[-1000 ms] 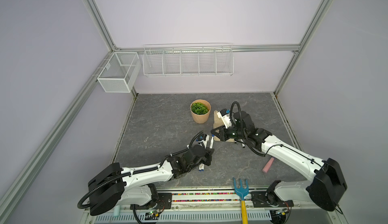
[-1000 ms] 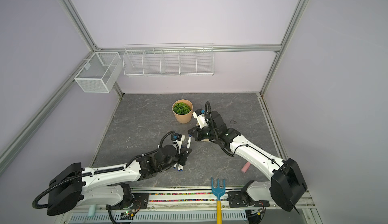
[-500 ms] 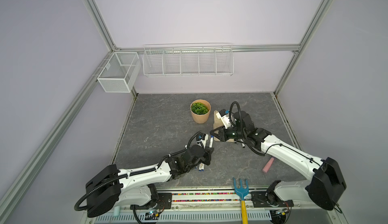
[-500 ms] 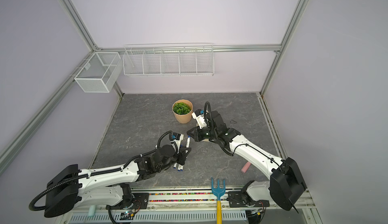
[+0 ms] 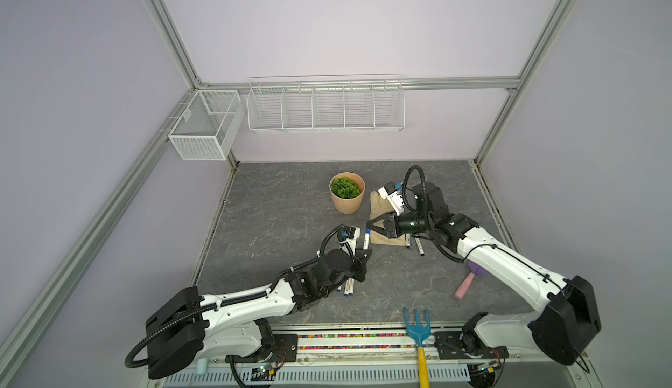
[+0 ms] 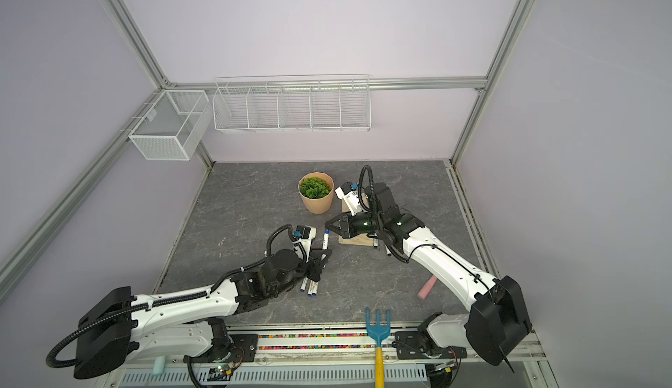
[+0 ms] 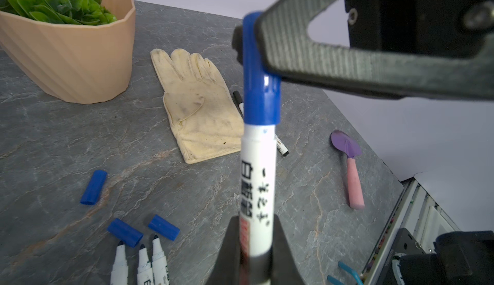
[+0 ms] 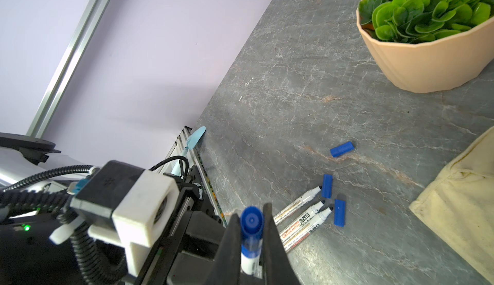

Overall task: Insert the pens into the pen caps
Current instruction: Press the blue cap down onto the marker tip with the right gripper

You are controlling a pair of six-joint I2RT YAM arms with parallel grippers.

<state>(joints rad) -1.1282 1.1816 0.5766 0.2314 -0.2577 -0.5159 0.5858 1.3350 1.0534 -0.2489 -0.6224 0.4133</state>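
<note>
My left gripper (image 7: 256, 219) is shut on a white pen (image 7: 258, 190), which points up and away from the table. A blue pen cap (image 7: 260, 83) sits over that pen's tip, and my right gripper (image 8: 251, 211) is shut on the cap (image 8: 251, 220). Both top views show the two grippers meeting mid-table at this pen (image 5: 366, 239) (image 6: 326, 239). Three uncapped pens (image 8: 304, 216) lie side by side below, with three loose blue caps (image 8: 341, 149) (image 8: 327, 186) (image 8: 339, 212) beside their tips. A black-capped pen (image 7: 238, 100) lies against the glove's right edge.
A cream glove (image 7: 197, 110) lies flat under the right arm. A tan pot with a green plant (image 5: 346, 197) stands behind it. A purple trowel with a pink handle (image 5: 467, 282) lies at the right. A blue fork (image 5: 418, 328) rests at the front edge.
The left gripper has carried its pen a little away from the front edge, up to the cap in the right gripper. The right arm has moved a little back and to the right.
</note>
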